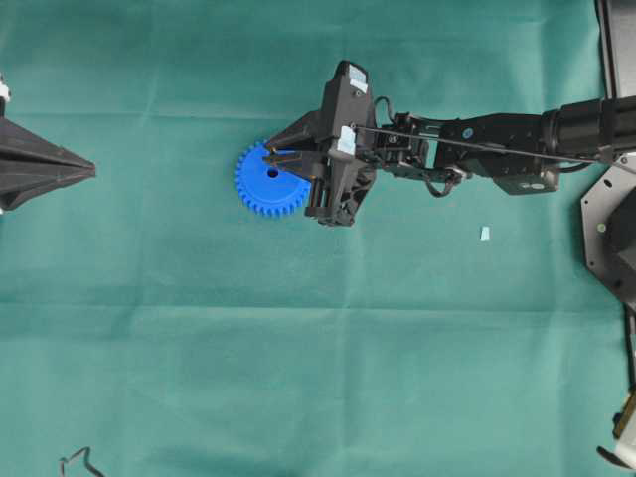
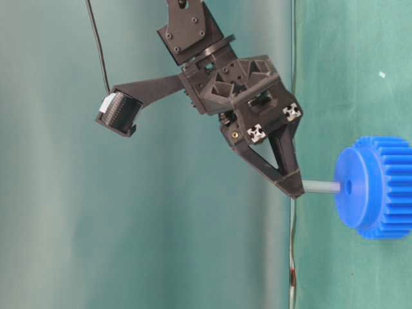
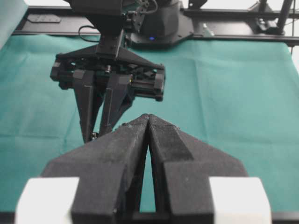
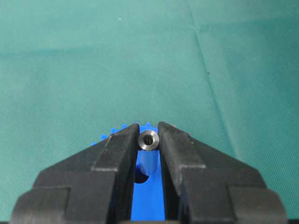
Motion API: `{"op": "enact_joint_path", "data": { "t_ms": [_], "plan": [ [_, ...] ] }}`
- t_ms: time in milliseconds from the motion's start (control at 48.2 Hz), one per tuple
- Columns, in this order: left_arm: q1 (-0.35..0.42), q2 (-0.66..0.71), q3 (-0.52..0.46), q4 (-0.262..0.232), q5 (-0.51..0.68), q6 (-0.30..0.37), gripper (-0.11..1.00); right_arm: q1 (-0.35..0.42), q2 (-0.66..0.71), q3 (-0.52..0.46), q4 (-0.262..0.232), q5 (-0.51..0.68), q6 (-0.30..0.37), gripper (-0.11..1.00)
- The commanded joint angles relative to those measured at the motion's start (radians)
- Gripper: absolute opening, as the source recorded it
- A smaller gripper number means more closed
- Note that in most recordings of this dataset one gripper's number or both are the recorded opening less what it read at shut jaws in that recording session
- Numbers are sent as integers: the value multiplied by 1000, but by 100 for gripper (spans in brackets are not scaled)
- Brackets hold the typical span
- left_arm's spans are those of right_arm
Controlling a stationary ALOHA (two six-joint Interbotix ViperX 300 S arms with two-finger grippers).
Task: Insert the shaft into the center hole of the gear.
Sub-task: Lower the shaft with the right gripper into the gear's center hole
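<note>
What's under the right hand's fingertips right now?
The gear lies flat there. The right hand grips the shaft, whose tip is just beside the center hole, not in it.

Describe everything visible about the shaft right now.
The shaft is a short, thin, silvery-grey metal pin with a round end face that has a dark recess in its middle, seen in the right wrist view. The right hand is shut on one end, its fingertips pinching it from both sides. It points straight at the flat face of the blue gear, its far end just beside the center hole, not in it.
</note>
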Motion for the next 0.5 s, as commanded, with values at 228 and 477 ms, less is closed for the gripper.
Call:
{"op": "enact_joint_path", "data": {
  "t_ms": [228, 477],
  "plan": [
    [2, 6, -21, 2, -6, 0, 0, 2, 23, -28, 5, -11, 3, 16],
    [2, 6, -21, 2, -6, 0, 0, 2, 25, -28, 5, -18, 3, 16]
  ]
}}
